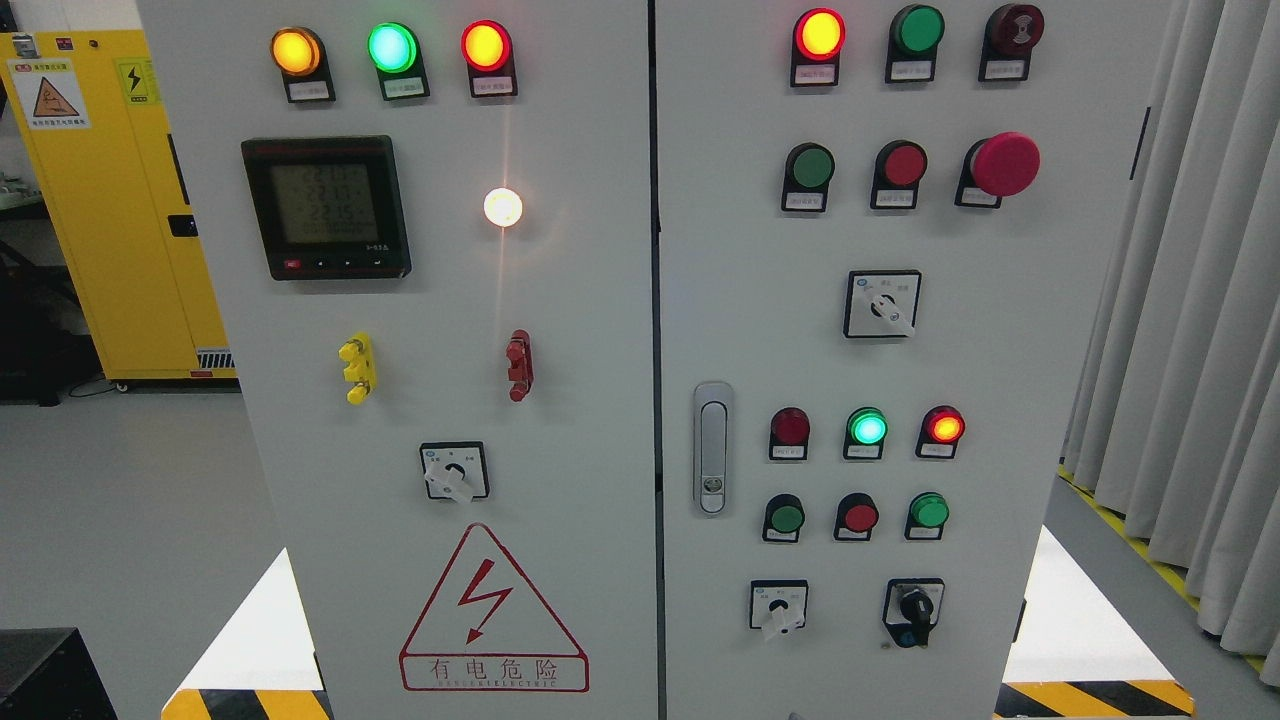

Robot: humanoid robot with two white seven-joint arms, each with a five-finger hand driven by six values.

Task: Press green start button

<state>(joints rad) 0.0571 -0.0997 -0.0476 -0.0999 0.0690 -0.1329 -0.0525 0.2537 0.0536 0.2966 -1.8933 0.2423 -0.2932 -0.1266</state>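
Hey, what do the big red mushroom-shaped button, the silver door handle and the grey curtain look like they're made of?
Big red mushroom-shaped button: probably plastic, smooth with a soft sheen. Silver door handle: looks like metal or chromed plastic, satin and reflective; the picture leaves that open. Grey curtain: woven fabric, matte, hanging in soft vertical folds.

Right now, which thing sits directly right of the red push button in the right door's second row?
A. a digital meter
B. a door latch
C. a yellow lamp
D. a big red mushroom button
D: the big red mushroom button stands just right of the red push button.
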